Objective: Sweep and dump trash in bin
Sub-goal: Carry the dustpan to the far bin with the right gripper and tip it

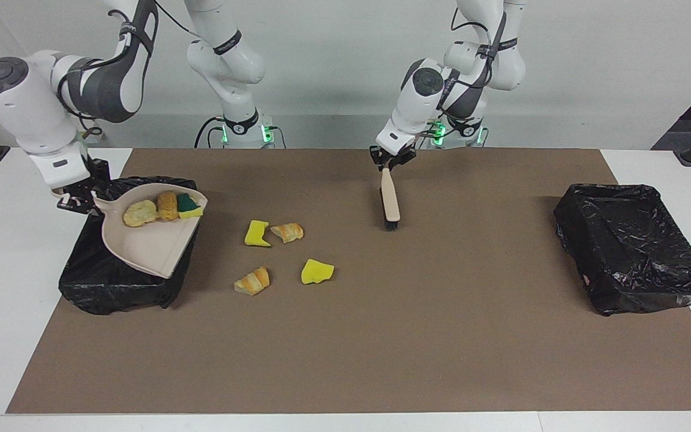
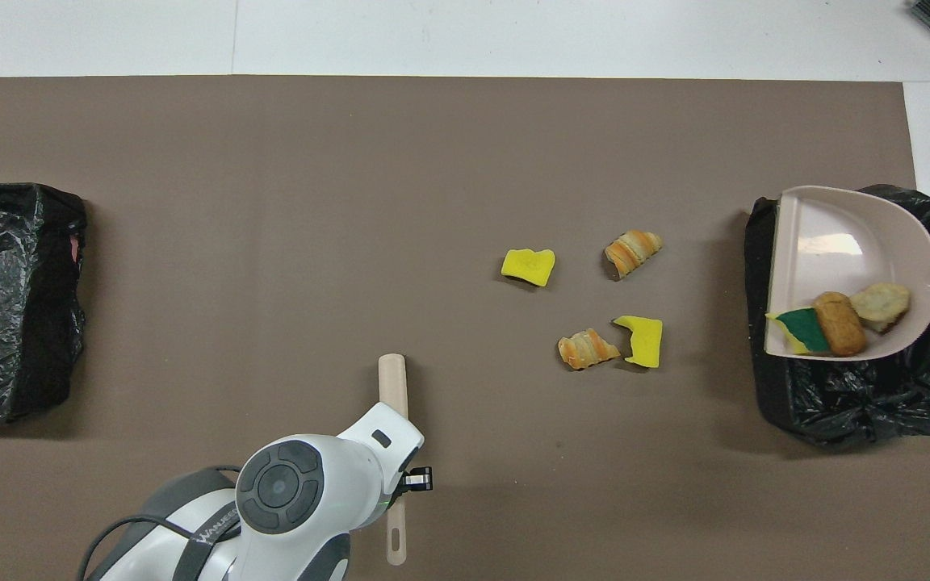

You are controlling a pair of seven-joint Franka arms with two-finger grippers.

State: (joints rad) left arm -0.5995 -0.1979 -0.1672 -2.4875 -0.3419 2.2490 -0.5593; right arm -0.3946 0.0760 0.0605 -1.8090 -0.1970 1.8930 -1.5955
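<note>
The right end effector [image 1: 74, 198], pinching the beige plastic dustpan [image 1: 147, 240], is hovering over the black-lined bin [image 1: 111, 282]; tipping comes next. The left end effector [image 1: 388, 161] is clamping the wooden brush [image 1: 390, 201], waiting.

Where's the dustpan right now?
The dustpan is held by the right pincer over the black bin at the right arm's end of the table, three trash pieces in it.

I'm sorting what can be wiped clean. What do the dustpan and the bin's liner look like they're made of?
Dustpan: apparently moulded plastic, beige, smooth; in the overhead view a bright glare sits on its floor.
Bin liner: seemingly thin black plastic film, glossy and crinkled, with many small folds that catch the light.
</note>
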